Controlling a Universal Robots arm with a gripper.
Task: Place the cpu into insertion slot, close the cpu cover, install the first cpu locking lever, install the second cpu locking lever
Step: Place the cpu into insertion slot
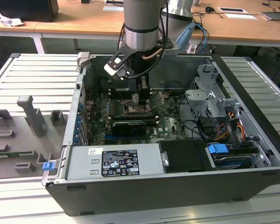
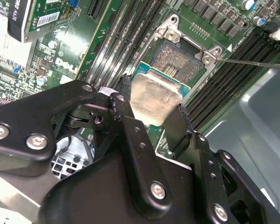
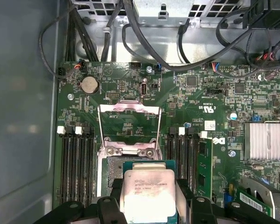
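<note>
In the exterior view the arm (image 1: 141, 23) reaches down into an open computer case (image 1: 177, 189) that lies on its side on a ribbed metal bench (image 1: 37, 79). The jaws hang low over the green motherboard (image 1: 170, 123), about mid-board. A grey power supply box (image 1: 114, 161) sits against the case's near wall. From here one cannot tell how the jaws stand or what is between them.

In the second wrist view the jaws are pinching the cpu (image 2: 155, 100). The black fingers (image 2: 130, 135) press two opposite edges, and the chip's silvery top faces the camera. The chip sits tilted, its far edge reaching the near rim of the insertion slot (image 2: 177, 58), whose field of contacts lies bare. Whether chip and slot touch cannot be told. Long black memory slots (image 2: 123, 37) run along both sides of the slot. A thin lever rod (image 2: 252, 62) sticks out from one corner of the socket frame.

In the first wrist view the cpu (image 3: 149, 193) is held between the jaws and overlaps the near part of the insertion slot (image 3: 113, 168), not lying in it. The cpu cover (image 3: 129, 108) is swung open and stands up from its hinge on the slot's far side. The green board shows through its open centre. A finned heatsink (image 3: 266, 140) sits well apart from the slot, and black cables (image 3: 144, 42) loop beyond the board's far edge.
</note>
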